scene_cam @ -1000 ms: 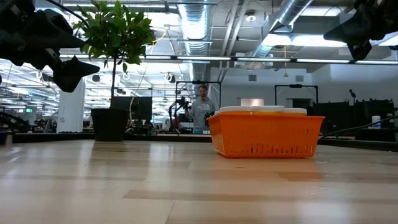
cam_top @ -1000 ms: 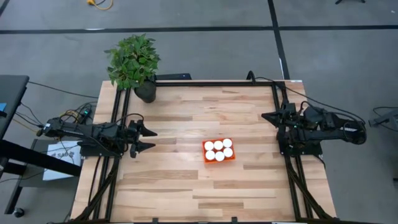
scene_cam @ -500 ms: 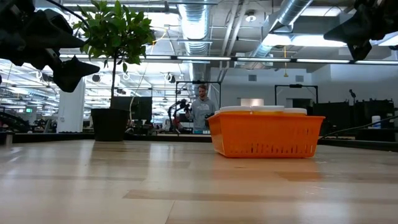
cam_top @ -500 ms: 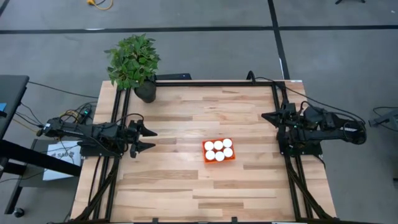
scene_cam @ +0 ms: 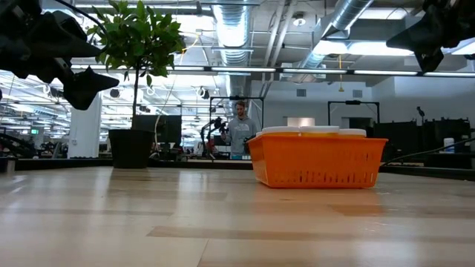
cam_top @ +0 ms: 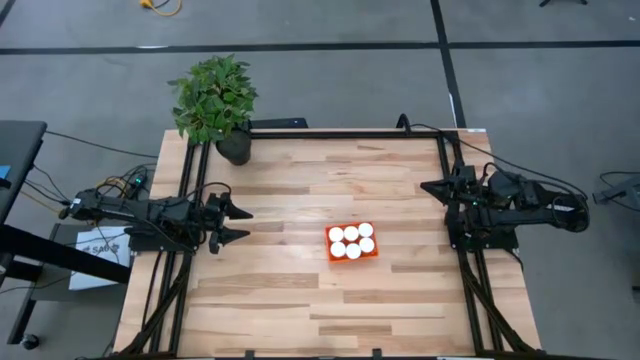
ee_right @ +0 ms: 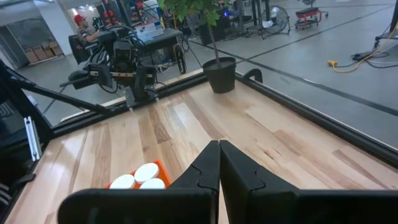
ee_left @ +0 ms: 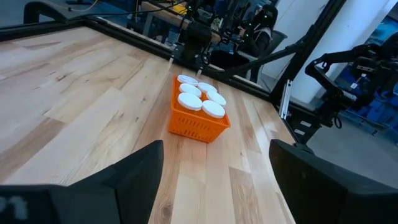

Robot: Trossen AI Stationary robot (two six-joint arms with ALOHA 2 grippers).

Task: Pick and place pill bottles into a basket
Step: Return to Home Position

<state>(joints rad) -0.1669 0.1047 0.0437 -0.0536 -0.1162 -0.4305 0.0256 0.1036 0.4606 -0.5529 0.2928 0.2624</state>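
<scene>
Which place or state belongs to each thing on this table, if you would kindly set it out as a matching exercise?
Things:
1. pill bottles
2. basket
3. left hand
4. right hand

Places or states:
A. shut, at the right edge of the table
B. upright inside the basket, white caps up
C. open, at the table's left edge
D. on the wood, somewhat right of centre, between the two arms

Pairs: 1-B, 2-D, 3-C, 4-A
</scene>
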